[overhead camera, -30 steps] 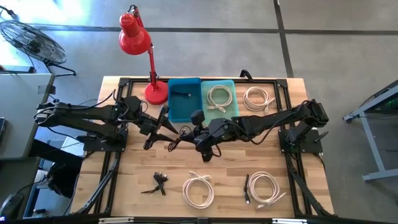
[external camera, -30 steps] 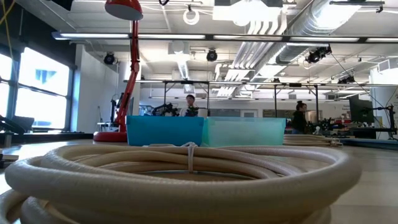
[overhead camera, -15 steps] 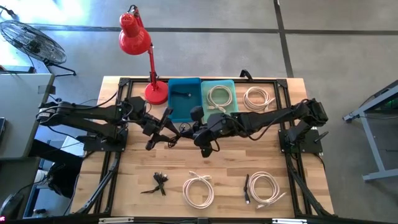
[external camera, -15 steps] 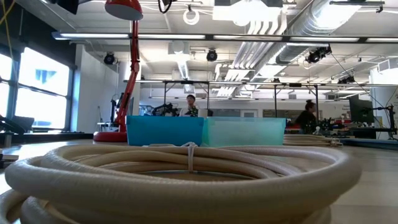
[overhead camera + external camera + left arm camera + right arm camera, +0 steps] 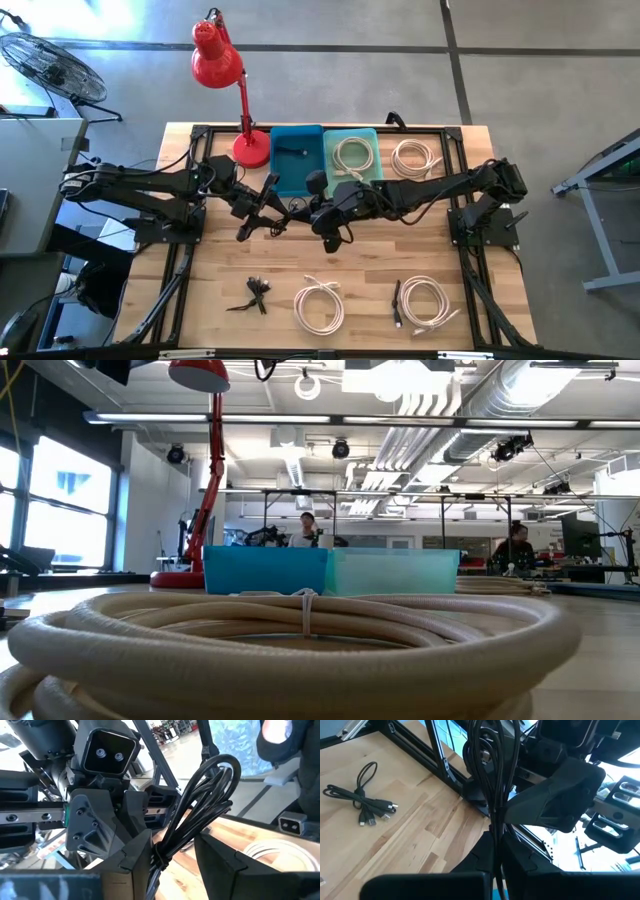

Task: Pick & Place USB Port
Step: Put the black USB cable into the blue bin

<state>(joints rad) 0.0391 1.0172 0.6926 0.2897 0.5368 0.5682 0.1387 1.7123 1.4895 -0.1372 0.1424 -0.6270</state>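
From above I see my left gripper (image 5: 262, 207) and right gripper (image 5: 318, 213) meeting mid-table before the blue bin (image 5: 297, 160). On the right wrist camera, my fingers pinch a black cable bundle (image 5: 492, 780); on the left, that bundle sits between spread fingers (image 5: 135, 857).

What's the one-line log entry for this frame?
phase: handover mid-table | left tool: on black cable | right tool: shut on black cable | blue bin: one dark item inside | not yet placed
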